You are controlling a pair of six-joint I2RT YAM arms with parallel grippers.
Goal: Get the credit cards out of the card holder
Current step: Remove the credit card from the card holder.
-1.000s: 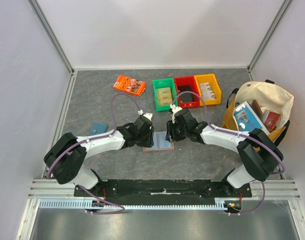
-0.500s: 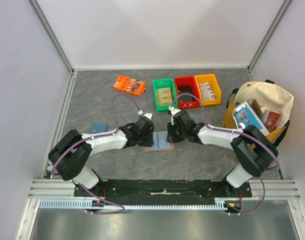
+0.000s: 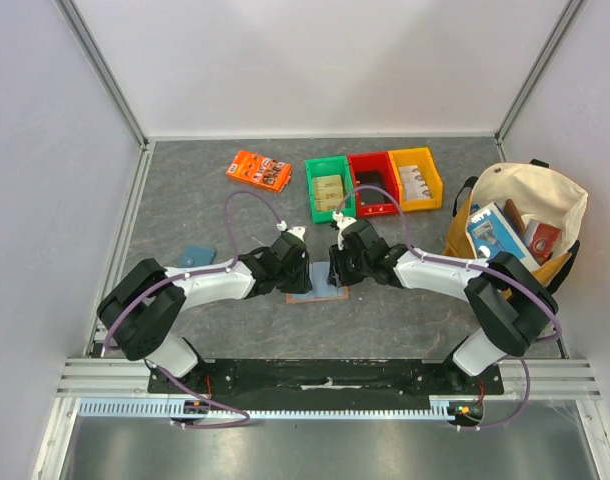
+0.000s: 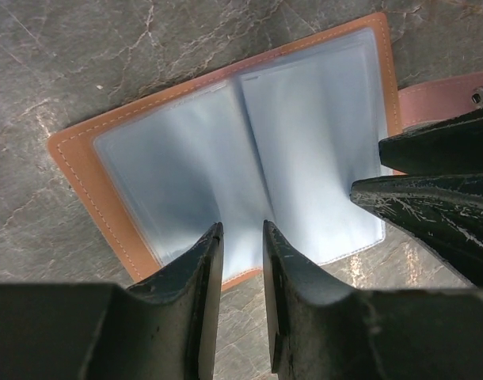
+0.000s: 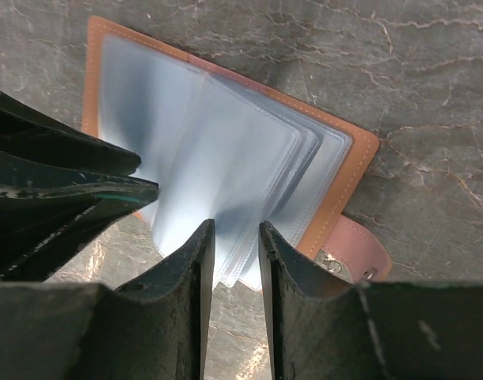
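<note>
The card holder (image 3: 318, 281) is lying open and flat on the grey desk (image 3: 185, 200), leather side down, midway between the two arms. Its clear blue sleeves (image 4: 305, 142) are facing up.

In the top view, the left jaws (image 4: 241, 229) are reaching it from 9 o'clock and the right jaws (image 5: 236, 226) from 3 o'clock, and the two are nearly meeting over it.

In the left wrist view, the left jaws are standing a narrow gap apart at the holder's 6 o'clock edge, straddling the centre fold, with blue sleeve showing between the tips. The right jaws are poking in at 3 o'clock, just under the snap tab (image 4: 443, 91).

In the right wrist view, the right jaws are also showing a slim gap. They are sitting at the 6 o'clock edge of a fanned, slightly raised stack of sleeves, with the tab at 4 o'clock.

I cannot tell whether either pair is actually pinching a sleeve. A teal pouch (image 3: 196, 257) is lying well apart at 9 o'clock.
</note>
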